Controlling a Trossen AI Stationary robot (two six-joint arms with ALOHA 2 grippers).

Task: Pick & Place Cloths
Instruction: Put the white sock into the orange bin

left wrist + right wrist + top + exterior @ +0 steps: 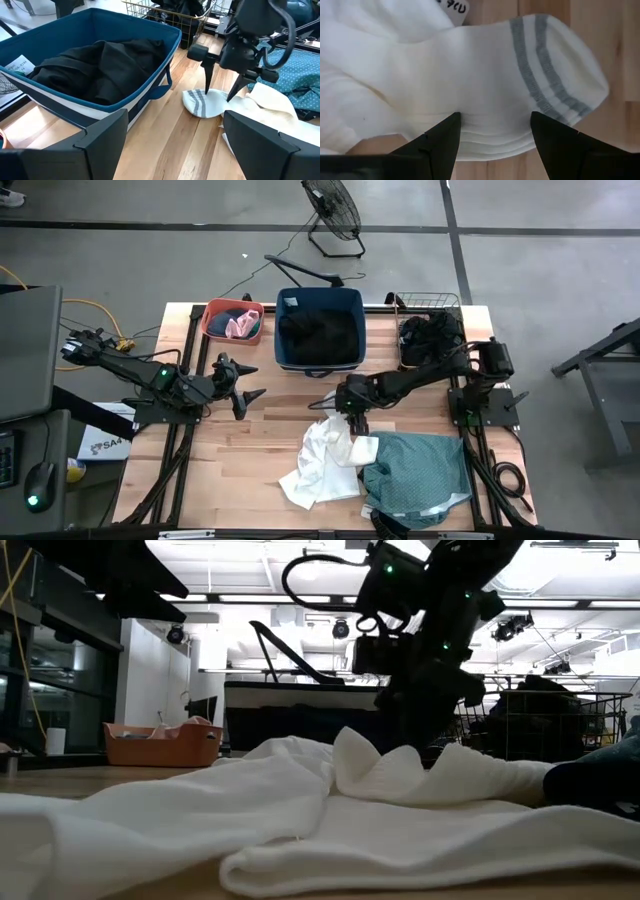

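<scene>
So the teal-green cloth (418, 475) and white garment (318, 465) sit near-right on the table (240, 470). Right gripper (352, 421), jaws spread, hovers over the striped white sock (520, 75). Next: drop, pinch. Left gripper (246, 383) waits released, left.

Behind my workspace a navy tub (319, 328) sits on the wooden table (240, 470), between an orange basin (216, 318) and a wire basket (431, 302). A fan (333, 212) stands on the floor beyond.
</scene>
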